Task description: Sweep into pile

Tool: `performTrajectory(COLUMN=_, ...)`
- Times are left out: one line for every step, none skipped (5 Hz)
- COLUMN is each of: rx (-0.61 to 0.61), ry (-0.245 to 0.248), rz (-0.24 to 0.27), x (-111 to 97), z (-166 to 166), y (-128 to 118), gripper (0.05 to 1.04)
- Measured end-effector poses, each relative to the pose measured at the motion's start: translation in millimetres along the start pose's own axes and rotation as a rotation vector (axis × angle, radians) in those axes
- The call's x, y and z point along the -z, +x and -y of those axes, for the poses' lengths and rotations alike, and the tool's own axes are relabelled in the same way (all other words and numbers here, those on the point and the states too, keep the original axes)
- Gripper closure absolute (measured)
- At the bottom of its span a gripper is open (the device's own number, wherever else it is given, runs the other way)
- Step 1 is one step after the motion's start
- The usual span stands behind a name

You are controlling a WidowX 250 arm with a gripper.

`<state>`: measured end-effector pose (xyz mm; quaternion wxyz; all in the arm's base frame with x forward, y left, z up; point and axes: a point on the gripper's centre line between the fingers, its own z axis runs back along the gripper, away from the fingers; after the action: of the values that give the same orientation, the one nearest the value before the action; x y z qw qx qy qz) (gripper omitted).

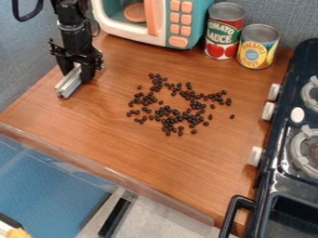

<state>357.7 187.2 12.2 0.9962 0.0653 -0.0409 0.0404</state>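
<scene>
At the upper left of the wooden counter my black gripper (77,74) hangs down, shut on a short silver-grey metal bar (69,82). The bar slants down to the left, low over the wood or touching it; I cannot tell which. To the right of the gripper and apart from it, small dark brown beans (166,111) lie scattered over the middle of the counter. They are denser at the lower centre and left, with looser ones at the right and top.
A toy microwave (162,18) stands at the back, with a tomato sauce can (224,32) and a pineapple can (257,46) beside it. A dark toy stove (282,162) runs along the right side. A clear strip (112,174) lines the counter's front edge.
</scene>
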Motion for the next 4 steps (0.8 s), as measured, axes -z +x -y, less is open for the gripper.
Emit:
performTrajectory(rx=-0.030, ry=-0.056, rz=-0.044, x=-0.9, z=4.3, y=-7.9, gripper=0.693)
performTrajectory(rx=-0.100, ry=-0.102, rz=-0.086, x=-13.6, z=11.4, y=-13.3, gripper=0.693)
performTrajectory(rx=-0.226, ry=-0.117, rz=-0.063, x=-50.9, z=16.8, y=-7.9, gripper=0.693)
performTrajectory(rx=-0.286, ry=-0.126, rz=-0.039, x=-76.6, z=40.1, y=-0.7, gripper=0.693)
